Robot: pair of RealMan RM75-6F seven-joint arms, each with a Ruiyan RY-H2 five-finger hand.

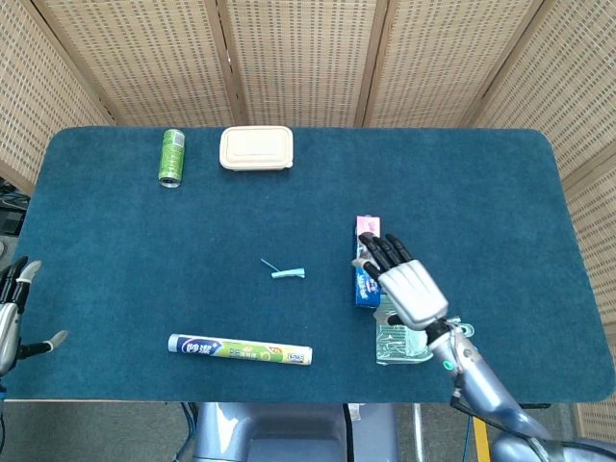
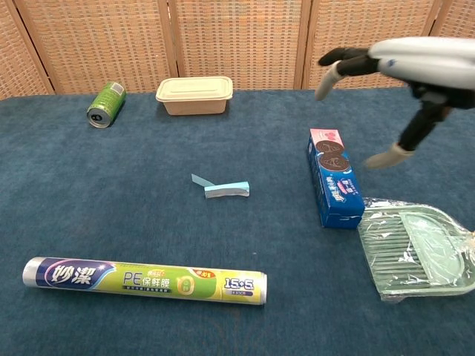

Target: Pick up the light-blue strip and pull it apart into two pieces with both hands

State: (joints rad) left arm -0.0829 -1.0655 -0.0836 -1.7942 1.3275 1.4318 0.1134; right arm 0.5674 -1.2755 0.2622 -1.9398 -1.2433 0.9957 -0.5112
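Strip: the light-blue strip point(image 1: 287, 273) point(image 2: 225, 190) is lying flat near the middle of the bench point(image 1: 462, 183), its long axis running left to right across the head view, with a thin tail angling off toward the upper left. Nothing is touching it.
Right hand: the right hand point(image 1: 408, 285) point(image 2: 404, 63) is hovering above the cookie box point(image 1: 368, 262) point(image 2: 333, 176), palm down, its fingers point(image 1: 381, 252) spread and pointing toward the far edge; it is holding nothing and is sitting well to the right of the strip.
Left hand: the left hand point(image 1: 12, 313) is showing only at the near left edge of the head view, off the bench, fingers apart and holding nothing.
Room around the strip: bare blue cloth is lying on all sides of it; the film roll point(image 1: 240, 348) point(image 2: 144, 280) is lying well nearer the front edge, parallel to the strip.
Right side: the wrapped green dustpan point(image 1: 404, 332) point(image 2: 415, 252) is sitting just nearside of the cookie box.
Far edge: the green can point(image 1: 171, 157) point(image 2: 106, 104) is lying on its side near the beige lidded container point(image 1: 256, 148) point(image 2: 194, 95), both well apart from the strip.
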